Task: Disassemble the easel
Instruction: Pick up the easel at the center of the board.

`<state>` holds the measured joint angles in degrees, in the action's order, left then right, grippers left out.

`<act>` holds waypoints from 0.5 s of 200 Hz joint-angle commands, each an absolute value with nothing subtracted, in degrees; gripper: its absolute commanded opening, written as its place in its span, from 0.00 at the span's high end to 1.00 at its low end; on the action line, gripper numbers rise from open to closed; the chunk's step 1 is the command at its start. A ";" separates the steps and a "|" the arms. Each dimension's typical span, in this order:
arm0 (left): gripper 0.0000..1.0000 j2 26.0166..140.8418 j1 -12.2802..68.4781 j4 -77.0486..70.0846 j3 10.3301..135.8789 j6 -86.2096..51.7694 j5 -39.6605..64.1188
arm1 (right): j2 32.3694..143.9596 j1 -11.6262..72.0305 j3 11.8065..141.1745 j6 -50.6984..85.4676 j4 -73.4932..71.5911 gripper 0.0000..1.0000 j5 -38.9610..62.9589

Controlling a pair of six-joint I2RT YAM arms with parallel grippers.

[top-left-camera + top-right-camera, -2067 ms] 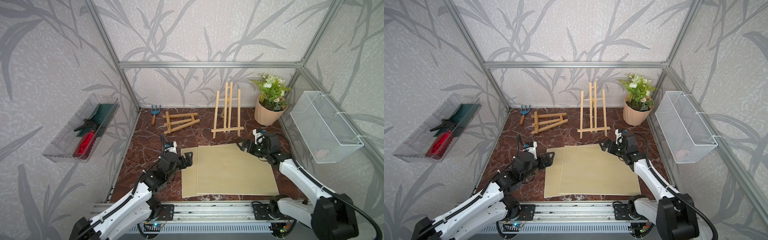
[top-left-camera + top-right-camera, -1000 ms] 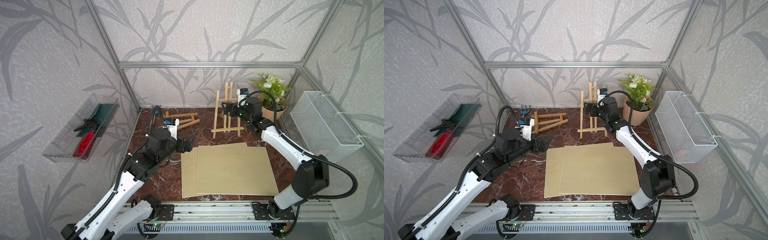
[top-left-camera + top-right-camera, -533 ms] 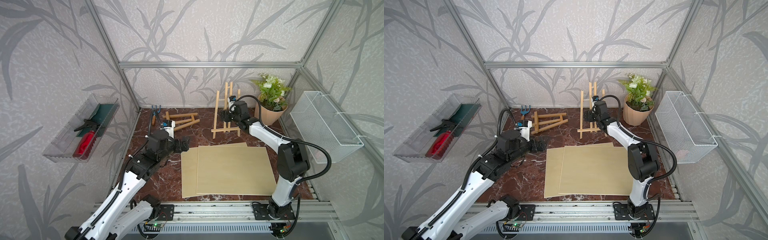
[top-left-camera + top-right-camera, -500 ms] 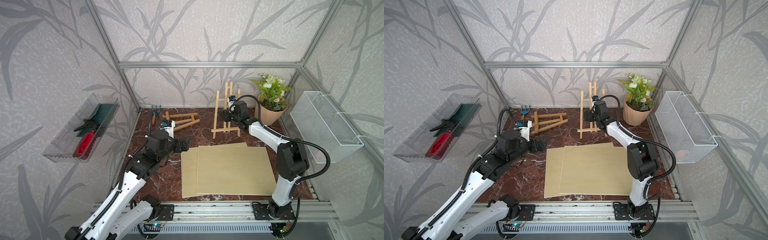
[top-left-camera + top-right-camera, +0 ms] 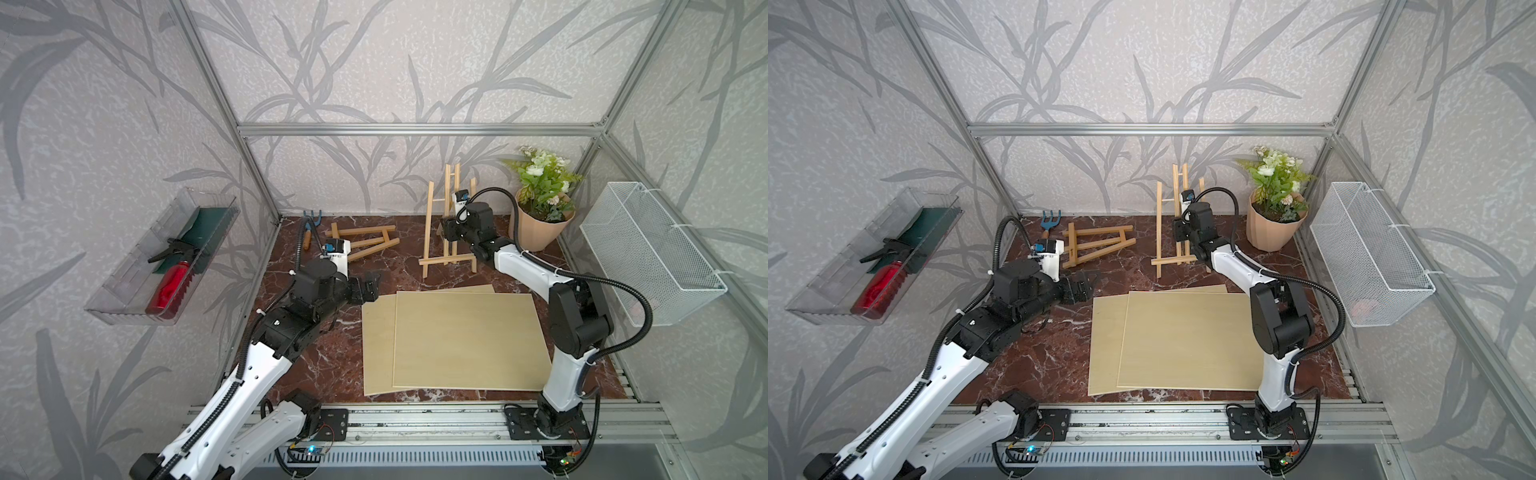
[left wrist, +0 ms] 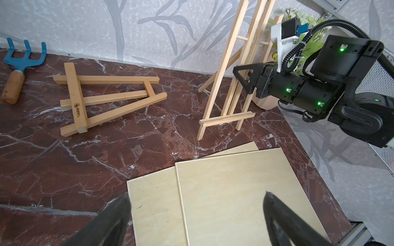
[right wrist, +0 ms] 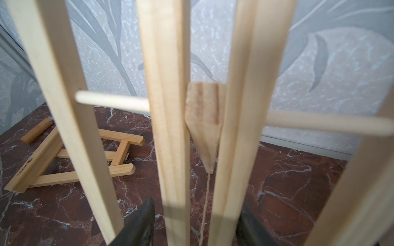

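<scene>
Two easels in here. One easel (image 5: 446, 260) stands upright on the marble floor at the back, just beside the single flower pot (image 5: 540, 232). The other, a darker folded easel (image 5: 365, 230), lies flat near the one blue hand rake (image 5: 309, 228). Two plywood boards (image 5: 465, 340) lie overlapped in front. One wire basket (image 5: 648, 249) hangs on one wall. One clear tray (image 5: 124, 309) hangs on the opposite wall, holding a red bottle (image 5: 170, 286) and a black tool.

The right gripper (image 5: 445, 229) is at the standing easel, partway up it. Only its wrist camera shows how. The right gripper (image 7: 196, 208) has one finger on each side of the pair of central slats (image 7: 170, 106). One finger is against the wood and a sliver of gap shows at the other, so I cannot tell whether it is clamped. That view alone also shows the pointed rear leg (image 7: 203, 119) with a cord hanging from its tip.

The left gripper (image 5: 368, 286) hovers at the boards' far corner with its jaws spread wide and nothing between them. Its wrist camera shows a stamped logo on the folded easel (image 6: 74, 95), too small to make out from above. The tray shows only in the top views.

Two seconds ago both grippers sat low by the boards' far edge. Since then the right arm has swung back to the easel. The left has lifted and shifted only a little, staying beside the boards' corner. The folded easel lies where it did, but the standing one has shifted slightly to the left.
</scene>
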<state>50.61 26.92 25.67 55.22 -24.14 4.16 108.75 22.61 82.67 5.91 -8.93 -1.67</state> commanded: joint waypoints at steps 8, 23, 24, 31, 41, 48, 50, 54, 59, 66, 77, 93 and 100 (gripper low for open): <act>0.04 50.16 26.63 24.56 54.59 -23.90 4.47 | 109.78 22.76 81.76 5.01 -12.38 0.43 -2.14; 0.04 50.09 26.58 24.50 54.62 -23.84 4.48 | 109.56 22.76 81.15 4.58 -13.09 0.45 -2.37; 0.04 50.09 26.56 24.51 54.60 -23.87 4.48 | 109.54 22.76 81.14 4.58 -13.14 0.45 -2.42; 0.04 50.00 26.63 24.48 54.58 -23.83 4.55 | 109.38 22.76 80.72 4.40 -13.65 0.45 -2.46; 0.04 49.88 26.56 24.51 54.60 -23.81 4.46 | 109.09 22.76 80.11 4.23 -14.43 0.46 -2.40; 0.04 49.78 26.61 24.38 54.50 -23.75 4.48 | 108.85 22.76 79.76 4.07 -14.96 0.48 -2.21; 0.04 49.75 26.58 24.42 54.52 -23.74 4.48 | 108.78 22.76 79.68 4.05 -15.08 0.48 -2.20; 0.04 49.67 26.55 24.27 54.45 -23.75 4.43 | 108.67 22.76 79.56 4.01 -15.28 0.49 -2.21; 0.04 49.53 26.62 24.26 54.42 -23.77 4.43 | 108.55 22.76 79.38 4.04 -15.45 0.49 -2.21; 0.04 49.57 26.56 24.19 54.48 -23.79 4.40 | 108.37 22.74 79.12 3.96 -15.71 0.49 -2.22; 0.04 49.57 26.62 24.17 54.45 -23.68 4.47 | 108.04 22.76 78.69 3.82 -16.16 0.50 -2.29; 0.04 49.49 26.63 24.19 54.42 -23.70 4.45 | 107.84 22.76 78.40 3.78 -16.41 0.51 -2.48; 0.04 49.40 26.62 24.17 54.45 -23.70 4.48 | 107.79 22.76 78.32 3.72 -16.50 0.51 -2.46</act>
